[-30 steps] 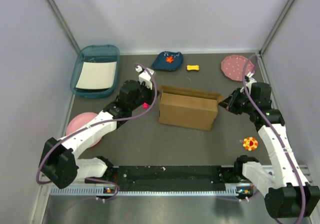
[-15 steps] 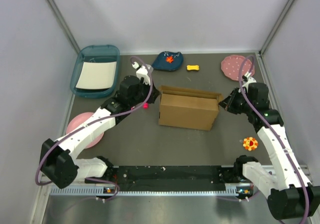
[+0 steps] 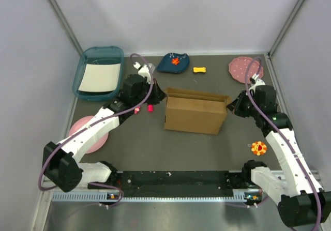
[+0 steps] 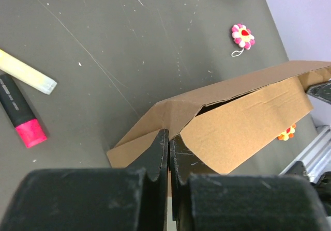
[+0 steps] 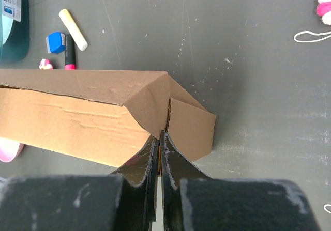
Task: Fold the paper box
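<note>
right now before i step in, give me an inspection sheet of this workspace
surface: dark grey tabletop, scratched
job's things: paper box, partly folded, top open
clutter: teal tray holding a white sheet, pink dotted plate, yellow bone toy, orange flower toy, pink-capped marker
grippers: left gripper shut, tips at the box's left end; right gripper shut, tips at the right end seam; whether either pinches cardboard is unclear
cables: purple cables loop along both arms
surroundings: pale walls on three sides
</note>
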Tool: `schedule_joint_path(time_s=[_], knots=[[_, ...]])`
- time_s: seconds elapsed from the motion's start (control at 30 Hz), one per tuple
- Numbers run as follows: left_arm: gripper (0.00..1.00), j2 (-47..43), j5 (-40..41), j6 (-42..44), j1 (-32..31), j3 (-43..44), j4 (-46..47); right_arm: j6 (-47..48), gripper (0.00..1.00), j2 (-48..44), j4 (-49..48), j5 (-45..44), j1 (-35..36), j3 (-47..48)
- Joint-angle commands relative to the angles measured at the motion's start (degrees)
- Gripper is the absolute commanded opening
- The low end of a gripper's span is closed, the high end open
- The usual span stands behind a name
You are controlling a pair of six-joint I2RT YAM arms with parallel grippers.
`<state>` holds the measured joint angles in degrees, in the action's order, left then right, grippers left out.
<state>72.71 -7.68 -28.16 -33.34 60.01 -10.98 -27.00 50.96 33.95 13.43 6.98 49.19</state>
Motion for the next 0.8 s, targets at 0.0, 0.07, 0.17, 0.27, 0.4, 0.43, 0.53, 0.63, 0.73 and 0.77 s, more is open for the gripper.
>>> schedule_joint_path(time_s=[0.0,0.07,0.17,0.27,0.4,0.43,0.53,0.63,0.73,0.77], knots=[[0.0,-0.6,-5.0,-6.5,1.3,1.8,4.1,1.5,0.0,0.1,3.8,-3.1,1.1,-0.9],[0.0,-0.8,-5.9,-8.8,1.9,0.9,4.8,1.4,0.0,0.0,3.9,-3.1,1.3,-0.9],[0.0,-1.3,-7.9,-10.9,2.2,-0.3,6.8,1.3,0.0,0.0,3.9,-3.3,1.3,-0.9],[0.0,-1.7,-9.7,-12.4,2.2,-1.6,9.5,1.4,0.0,0.0,4.0,-3.2,1.3,-1.0],[0.0,-1.8,-10.2,-12.7,2.2,-2.3,9.6,1.3,0.0,0.0,3.9,-3.1,1.4,-1.0],[0.0,-1.9,-10.3,-12.6,2.2,-2.7,9.7,1.4,0.0,0.0,4.0,-3.1,1.4,-1.1],[0.0,-2.2,-10.2,-12.4,2.2,-3.8,9.7,1.4,0.0,0.0,3.8,-3.1,1.4,-1.2],[0.0,-2.4,-9.5,-11.1,1.9,-4.8,9.6,1.3,0.0,0.1,3.8,-3.1,1.4,-1.1],[0.0,-2.7,-6.5,-8.2,0.7,-5.8,8.9,1.3,0.0,0.1,3.9,-2.9,1.4,-0.9],[0.0,-3.1,-5.6,-7.5,0.3,-6.2,8.7,1.2,0.0,0.0,3.9,-2.9,1.4,-0.9]])
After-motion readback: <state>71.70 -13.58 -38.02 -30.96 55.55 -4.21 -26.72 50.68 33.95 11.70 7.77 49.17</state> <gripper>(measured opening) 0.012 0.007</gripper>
